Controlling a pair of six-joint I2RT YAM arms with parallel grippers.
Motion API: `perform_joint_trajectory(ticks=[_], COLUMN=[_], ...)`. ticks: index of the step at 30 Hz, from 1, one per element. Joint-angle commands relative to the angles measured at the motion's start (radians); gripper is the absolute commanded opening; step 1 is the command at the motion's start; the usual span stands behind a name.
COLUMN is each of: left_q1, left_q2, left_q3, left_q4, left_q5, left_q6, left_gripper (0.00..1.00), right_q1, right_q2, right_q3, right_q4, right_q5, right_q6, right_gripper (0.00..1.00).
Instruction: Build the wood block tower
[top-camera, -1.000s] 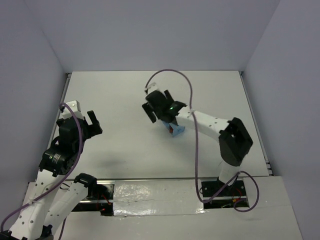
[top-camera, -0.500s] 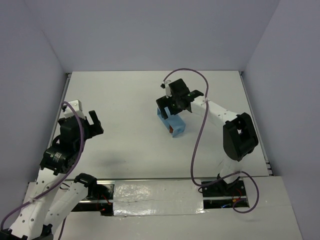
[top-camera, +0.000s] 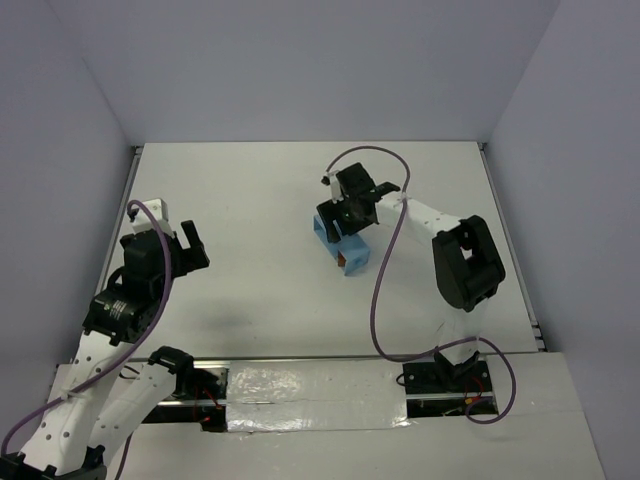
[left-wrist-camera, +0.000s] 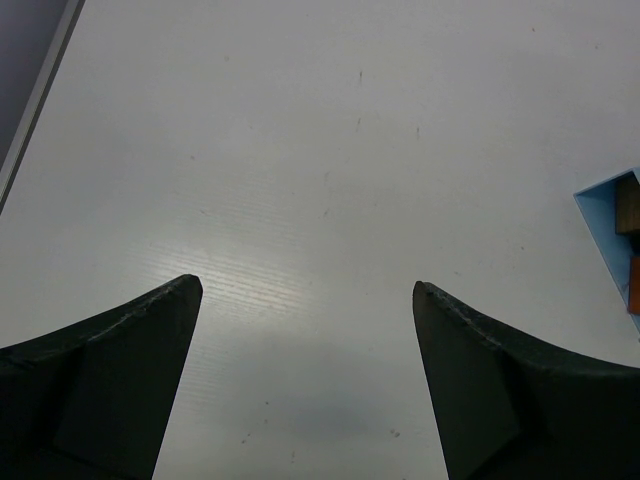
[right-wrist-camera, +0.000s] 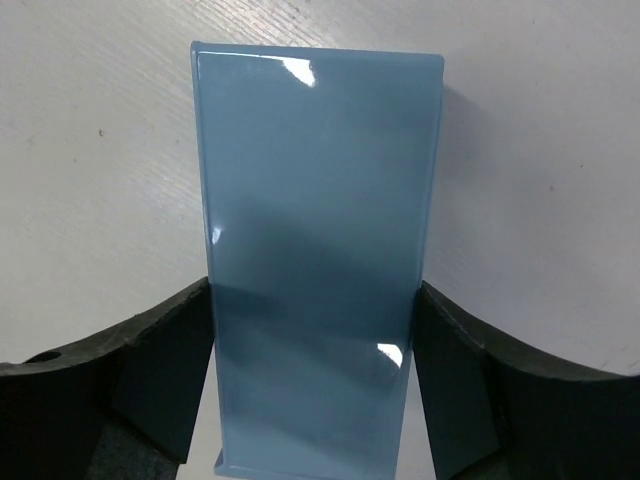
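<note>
A light blue tray (top-camera: 352, 250) lies mid-table, with a dark red block (top-camera: 345, 264) showing at its near end. My right gripper (top-camera: 346, 214) reaches down over its far part. In the right wrist view the tray's smooth blue back (right-wrist-camera: 315, 200) fills the gap, and both fingers (right-wrist-camera: 175, 370) press its long sides. The blocks are hidden there. The left wrist view catches the tray's corner (left-wrist-camera: 598, 212) with a dark block (left-wrist-camera: 628, 205) and an orange block (left-wrist-camera: 634, 285) inside. My left gripper (left-wrist-camera: 308, 288) is open over bare table, far to the left (top-camera: 190, 245).
The white table (top-camera: 250, 190) is bounded by grey walls left, right and behind. Its raised left edge (left-wrist-camera: 35, 100) shows in the left wrist view. The right arm's purple cable (top-camera: 385, 250) loops over the tray area.
My right gripper swung right from the tray's left side, settled over the tray's far part, and its jaws closed in on the tray's sides. The left arm barely moved.
</note>
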Motion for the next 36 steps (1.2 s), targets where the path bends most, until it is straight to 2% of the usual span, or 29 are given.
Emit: perform_joint_trajectory(ticks=[1,2,5,6,11,16,21,26,29,32,35,36], left_q1=[0.003,0.003,0.003,0.003,0.003,0.003,0.003,0.003,0.003,0.003,0.003,0.003], left_q2=[-0.002,-0.002,-0.002,-0.002,-0.001,-0.001,-0.011,-0.01,-0.011,-0.017,-0.022,-0.022], left_q3=[0.001,0.001,0.002,0.001,0.001,0.002,0.001,0.002,0.002,0.001,-0.003,-0.001], left_q4=[0.043,0.043,0.043,0.041,0.04,0.037,0.038,0.038,0.037,0.037,0.04,0.04], left_q5=[0.009,0.009,0.007,0.004,-0.002,-0.007,-0.007,-0.007,-0.007,-0.008,-0.002,0.001], left_q6=[0.023,0.023,0.021,0.021,0.018,0.017,0.015,0.015,0.017,0.015,0.015,0.017], left_gripper=[1.0,0.99,1.0,1.0,0.99,0.99,0.99,1.0,0.99,0.99,0.99,0.99], right_q1=[0.029,0.037,0.084,0.101,0.259,0.363,0.413,0.387,0.327,0.207,0.017,-0.041], right_q2=[-0.003,-0.004,-0.027,-0.036,-0.056,0.029,0.091,0.068,0.025,-0.09,-0.189,-0.203], right_q3=[-0.001,0.005,0.001,0.001,0.035,0.122,0.177,0.168,0.134,0.073,-0.035,-0.054], right_q4=[-0.006,-0.019,-0.025,-0.028,-0.092,-0.222,-0.307,-0.295,-0.26,-0.189,-0.048,0.016], right_q5=[0.035,0.063,0.19,0.274,0.574,0.859,0.954,0.95,0.895,0.785,0.42,0.185], right_q6=[-0.008,-0.005,0.021,0.041,0.122,0.202,0.277,0.262,0.242,0.222,0.187,0.182], right_gripper=[0.61,0.55,0.51,0.5,0.5,0.52,0.52,0.53,0.54,0.54,0.55,0.55])
